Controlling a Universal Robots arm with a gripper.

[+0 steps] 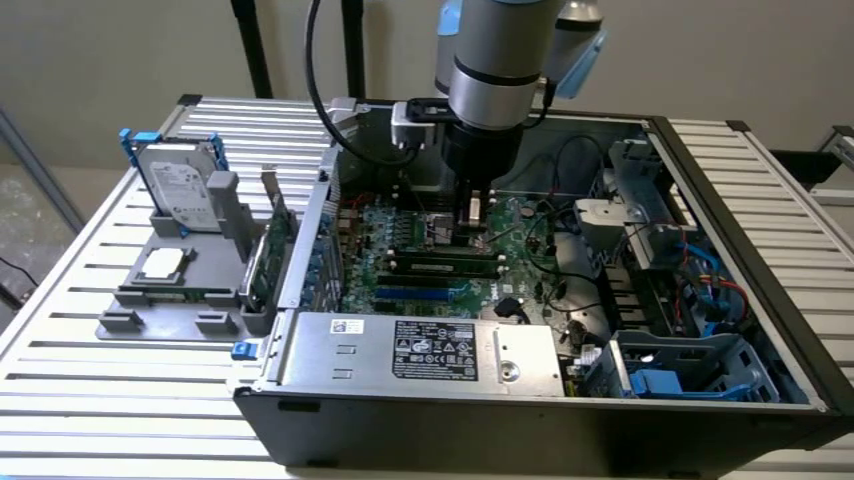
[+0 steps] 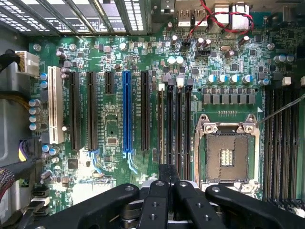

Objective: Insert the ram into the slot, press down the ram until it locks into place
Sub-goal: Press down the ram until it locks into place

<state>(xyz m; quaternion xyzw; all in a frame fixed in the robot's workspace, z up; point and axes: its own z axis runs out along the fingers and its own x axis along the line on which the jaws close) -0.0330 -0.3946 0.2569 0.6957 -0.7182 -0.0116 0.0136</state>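
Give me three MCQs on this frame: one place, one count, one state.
1. Where is the gripper? A) inside the open case, over the motherboard B) outside the case C) under the case
2. How many motherboard slots are blue? A) none B) one C) three
3. CPU socket state? A) cooler fitted B) cable-covered C) empty

1 A: the exterior view shows it down between the case walls.
2 B: a single blue slot stands among black ones.
3 C: bare contacts show inside its metal frame.
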